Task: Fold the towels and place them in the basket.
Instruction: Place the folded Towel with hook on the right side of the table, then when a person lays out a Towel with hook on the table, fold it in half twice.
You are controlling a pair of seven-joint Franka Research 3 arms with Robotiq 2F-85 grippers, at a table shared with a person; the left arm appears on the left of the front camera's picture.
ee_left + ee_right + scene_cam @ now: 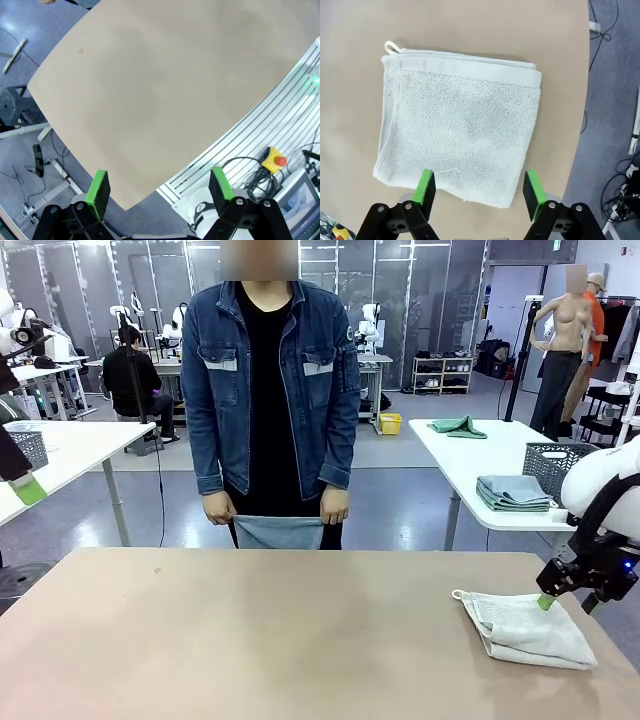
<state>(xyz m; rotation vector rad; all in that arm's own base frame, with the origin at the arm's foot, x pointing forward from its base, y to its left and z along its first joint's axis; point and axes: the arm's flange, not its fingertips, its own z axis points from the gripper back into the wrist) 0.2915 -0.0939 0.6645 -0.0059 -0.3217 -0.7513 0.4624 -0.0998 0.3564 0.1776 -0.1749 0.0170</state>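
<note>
Two open pincers, one folded towel on the counter

Front view: a person (pixel 270 390) stands at 12 o'clock, across the tan counter (pixel 280 640), holding a pale blue-grey towel (pixel 278 532) at the far edge with a hand (pixel 217 508) at each end. At 4 o'clock a folded white towel (pixel 528 628) lies flat near the counter's right edge. The right pincer (pixel 567 603) hangs at the towel's 1 o'clock corner, green pads pointing down; whether they touch the cloth is unclear.

Left wrist view: the left pincer (pixel 159 185) stands wide open, pads at 7 and 5 o'clock, nothing between them, above a bare corner of the counter. A yellow box with a red button (pixel 274 159) sits at 4 o'clock among cables.

Right wrist view: the right pincer's jaws stand wide apart at 6 o'clock, gripping nothing, either side of the towel's nearest edge. The towel lies across the middle, its hanging loop (pixel 392 46) at 10 o'clock.
</note>
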